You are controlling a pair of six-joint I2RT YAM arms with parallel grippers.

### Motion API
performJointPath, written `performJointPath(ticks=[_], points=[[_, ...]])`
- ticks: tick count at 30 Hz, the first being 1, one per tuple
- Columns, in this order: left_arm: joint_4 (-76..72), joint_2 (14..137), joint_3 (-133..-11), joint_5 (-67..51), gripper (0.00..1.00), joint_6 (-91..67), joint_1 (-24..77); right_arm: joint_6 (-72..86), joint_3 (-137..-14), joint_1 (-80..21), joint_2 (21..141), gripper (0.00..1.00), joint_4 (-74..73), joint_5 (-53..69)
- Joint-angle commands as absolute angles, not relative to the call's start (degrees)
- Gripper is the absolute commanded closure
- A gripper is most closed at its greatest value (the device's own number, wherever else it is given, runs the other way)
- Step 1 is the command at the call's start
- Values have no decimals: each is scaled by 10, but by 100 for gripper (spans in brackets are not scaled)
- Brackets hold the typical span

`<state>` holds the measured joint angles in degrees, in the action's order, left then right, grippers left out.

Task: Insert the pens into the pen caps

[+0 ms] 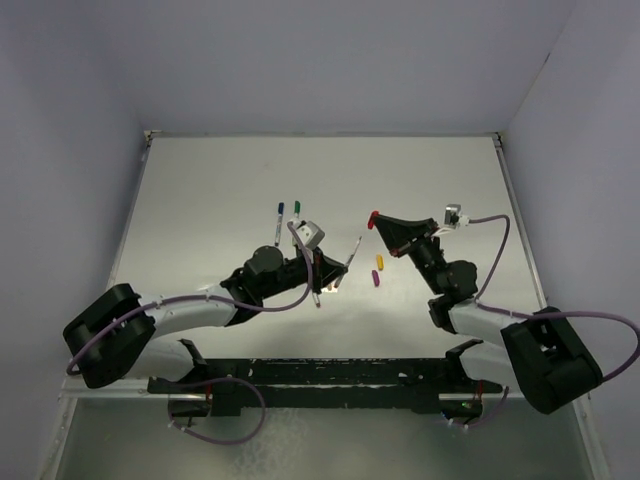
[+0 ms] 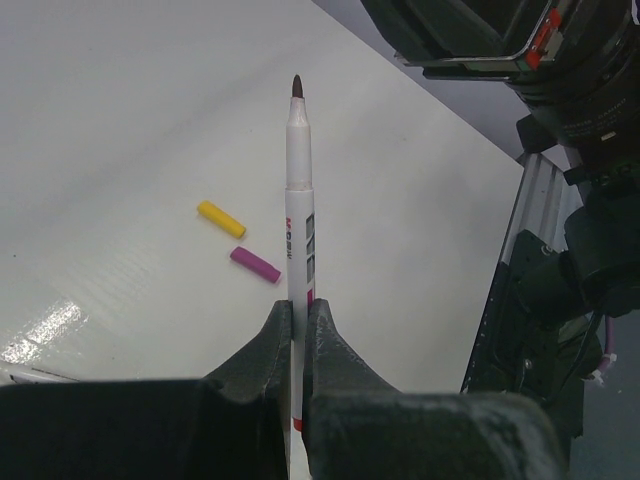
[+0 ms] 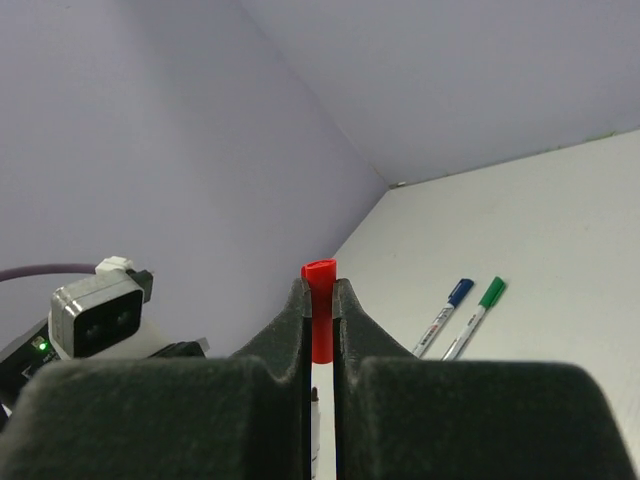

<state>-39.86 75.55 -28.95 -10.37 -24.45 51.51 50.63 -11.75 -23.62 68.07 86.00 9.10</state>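
2 closed grippers: left gripper point(image 2: 297, 312) pinches a pen point(image 2: 298, 190), likely stiff and light, by its barrel; right gripper point(image 3: 320, 292) nips a slick-looking cap point(image 3: 319, 272).

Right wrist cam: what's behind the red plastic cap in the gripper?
Behind the red plastic cap, held by the right gripper: a blue-capped white pen and a green-capped white pen lying side by side on the white table. Its fingers cover the cap's lower end.

left gripper point(image 2: 298, 312) clamped, right gripper point(image 3: 320, 296) clamped
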Motion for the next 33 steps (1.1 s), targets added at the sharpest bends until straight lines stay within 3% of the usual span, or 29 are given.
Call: performJointPath(ticks=[1,33], points=[[-448,768,-320,-114,100,-247,515,530,-133,-239,699,100,940,128],[-526,769,-336,-72,100,-260,515,556,-133,-254,774,100,985,190]])
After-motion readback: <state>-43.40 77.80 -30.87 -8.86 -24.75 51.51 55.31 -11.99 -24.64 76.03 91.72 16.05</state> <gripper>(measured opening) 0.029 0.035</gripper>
